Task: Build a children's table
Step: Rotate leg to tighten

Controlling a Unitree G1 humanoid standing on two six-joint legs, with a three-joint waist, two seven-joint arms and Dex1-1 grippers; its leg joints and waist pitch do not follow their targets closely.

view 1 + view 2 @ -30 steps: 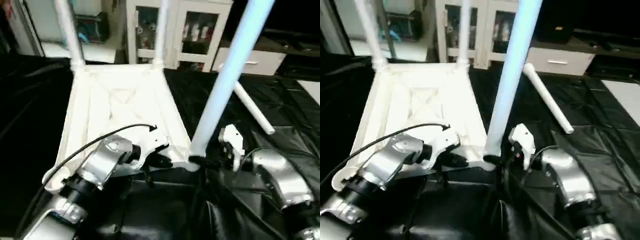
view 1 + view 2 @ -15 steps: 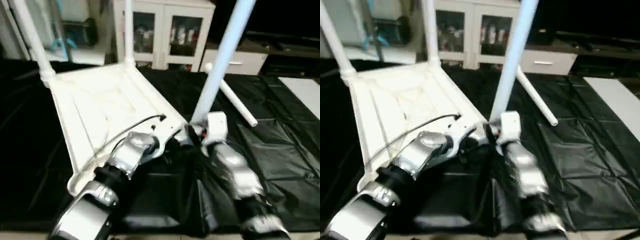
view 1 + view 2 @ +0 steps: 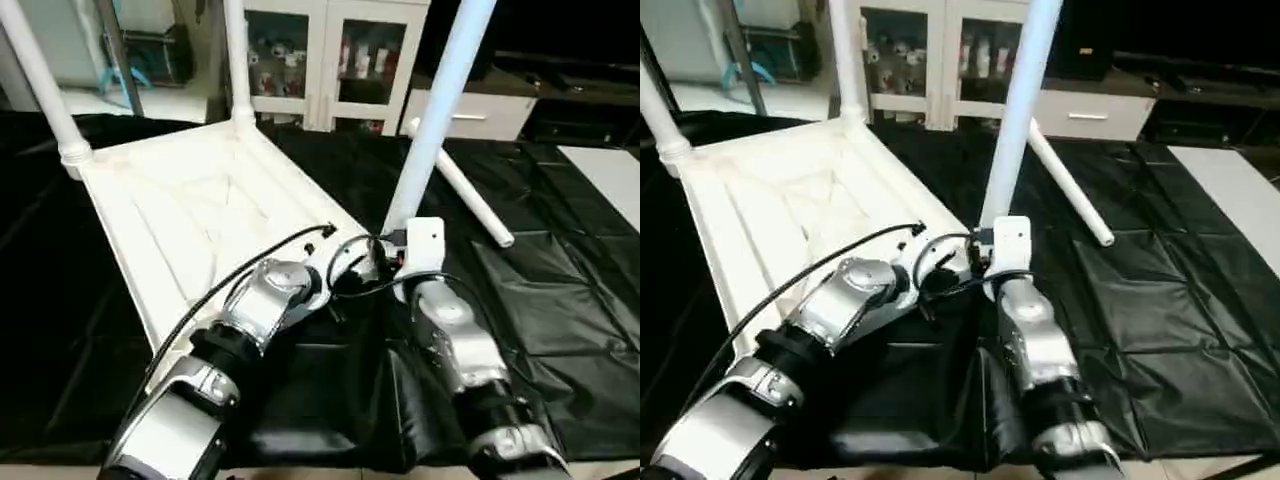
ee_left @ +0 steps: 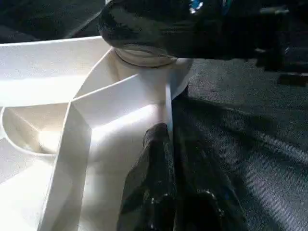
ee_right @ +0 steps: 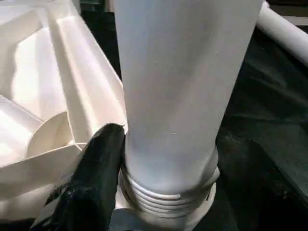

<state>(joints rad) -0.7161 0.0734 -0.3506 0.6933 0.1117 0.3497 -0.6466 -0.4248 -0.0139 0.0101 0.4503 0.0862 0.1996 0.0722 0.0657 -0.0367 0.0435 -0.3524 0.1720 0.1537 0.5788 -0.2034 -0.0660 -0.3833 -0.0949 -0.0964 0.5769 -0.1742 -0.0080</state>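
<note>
The children's table top (image 3: 200, 210) lies upside down on the black sheet, ribs facing up. Two white legs (image 3: 40, 80) (image 3: 235, 60) stand in its far corners. A third leg (image 3: 440, 100) rises tilted from the near right corner socket, with threads (image 5: 163, 195) showing at its base. My right gripper (image 3: 390, 255) is closed around that base, one finger (image 5: 96, 178) pressed against the tube. My left gripper (image 4: 168, 132) is shut on the top's thin rim just beside that corner. A fourth leg (image 3: 465, 200) lies loose on the sheet to the right.
A black sheet (image 3: 560, 290) covers the work surface, wrinkled near the front. A white glass-door cabinet (image 3: 330, 60) and a low white drawer unit (image 3: 470, 115) stand behind. A pale floor patch (image 3: 610, 170) lies at the far right.
The camera has shifted and tilted. My right forearm has swung in from the right toward the middle, its gripper staying at the leg's base. The left gripper keeps its hold on the rim.
</note>
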